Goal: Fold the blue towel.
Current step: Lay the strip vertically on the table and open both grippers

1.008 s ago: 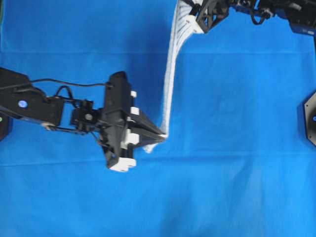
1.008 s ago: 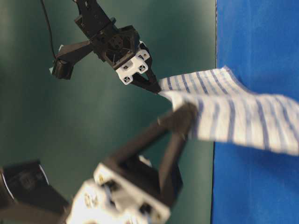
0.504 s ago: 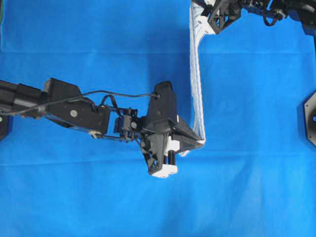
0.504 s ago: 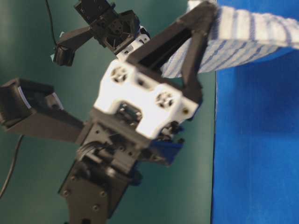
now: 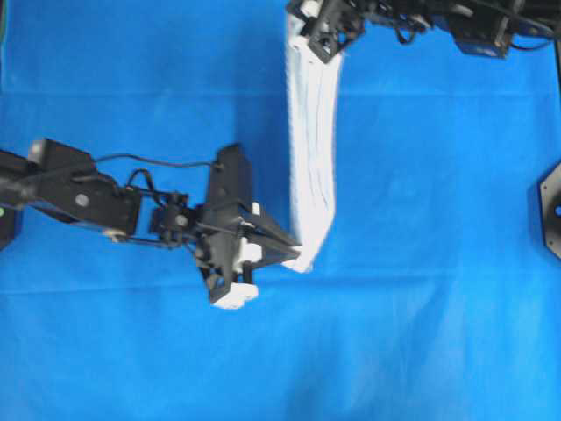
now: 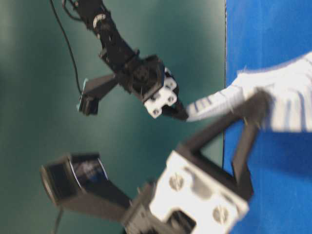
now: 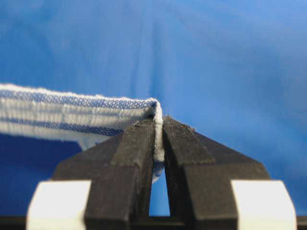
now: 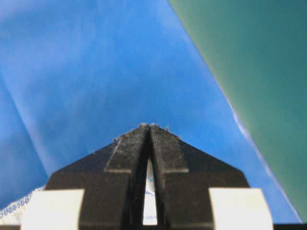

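The blue towel (image 5: 312,158), white with thin blue stripes, is held off the table as a narrow strip between my two grippers. My left gripper (image 5: 298,255) is shut on its near corner; the left wrist view shows the hem pinched between the pads (image 7: 159,122), and the towel (image 7: 72,112) runs off to the left. My right gripper (image 5: 317,37) is shut on the far end at the top edge; white cloth (image 8: 149,191) shows between its closed fingers (image 8: 149,127). In the table-level view the towel (image 6: 292,97) spans between the far gripper (image 6: 184,116) and the near one (image 6: 258,103).
A large plain blue cloth (image 5: 438,263) covers the table under the towel. A dark arm base (image 5: 552,206) sits at the right edge. A green backdrop (image 6: 48,58) lies beyond the table's edge.
The right gripper has moved left with the towel still held. The left gripper swung right half a second ago and has come back. The towel now shows as a wider strip.
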Tool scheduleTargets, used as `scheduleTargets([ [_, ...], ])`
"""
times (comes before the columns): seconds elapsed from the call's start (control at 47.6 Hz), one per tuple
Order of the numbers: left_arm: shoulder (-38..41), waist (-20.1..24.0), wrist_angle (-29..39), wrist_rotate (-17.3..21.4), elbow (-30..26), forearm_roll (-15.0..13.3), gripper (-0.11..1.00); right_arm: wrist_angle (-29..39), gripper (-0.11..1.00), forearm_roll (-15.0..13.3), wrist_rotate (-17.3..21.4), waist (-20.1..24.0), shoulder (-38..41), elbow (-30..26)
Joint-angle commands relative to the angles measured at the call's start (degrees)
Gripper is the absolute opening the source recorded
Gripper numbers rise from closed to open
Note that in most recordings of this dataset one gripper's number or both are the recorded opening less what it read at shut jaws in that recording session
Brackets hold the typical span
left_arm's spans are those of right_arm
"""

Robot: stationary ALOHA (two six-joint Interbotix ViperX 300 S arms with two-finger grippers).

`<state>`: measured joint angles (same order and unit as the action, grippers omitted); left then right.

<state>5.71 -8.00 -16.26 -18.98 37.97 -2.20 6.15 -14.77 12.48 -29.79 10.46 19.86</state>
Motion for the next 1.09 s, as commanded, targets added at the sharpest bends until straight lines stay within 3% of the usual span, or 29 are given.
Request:
scheduleTargets([
  [0.0, -2.37, -0.88, -0.70, -0.88, 1.32, -0.09, 0.02, 0.00, 0.02, -0.18, -0.35, 0.26, -0.26, -3.25],
  [0.588, -1.93, -0.09, 0.53, -1.32, 2.20, -0.09, 0.04, 0.79, 0.02, -0.18, -0.97, 0.62, 0.35, -4.13],
  [0.672, -2.02, -0.18, 0.79, -1.41, 2.20, -0.09, 0.15, 0.79, 0.02, -0.18, -1.14, 0.62, 0.35, -4.13],
  [0.777, -2.55, -0.18, 2.46, -1.67, 2.37, -0.09, 0.40, 1.05, 0.05, -0.35, -1.49, 0.44, 0.18, -4.13],
  [0.903, -5.27, 0.35, 6.77, -1.49, 2.72, 0.09, 0.67, 1.14, 0.42, -0.79, -2.46, 0.00, -1.14, -3.69],
  [0.966, -7.38, 0.79, 9.49, -0.97, 3.08, 0.26, 0.71, 1.05, 0.56, -1.05, -3.25, 0.00, -2.55, -3.08],
  [1.071, -12.39, 1.93, 13.97, -0.44, 4.48, 0.44, 0.69, 0.70, 0.52, -1.14, -4.13, 0.09, -4.83, -1.58],
])
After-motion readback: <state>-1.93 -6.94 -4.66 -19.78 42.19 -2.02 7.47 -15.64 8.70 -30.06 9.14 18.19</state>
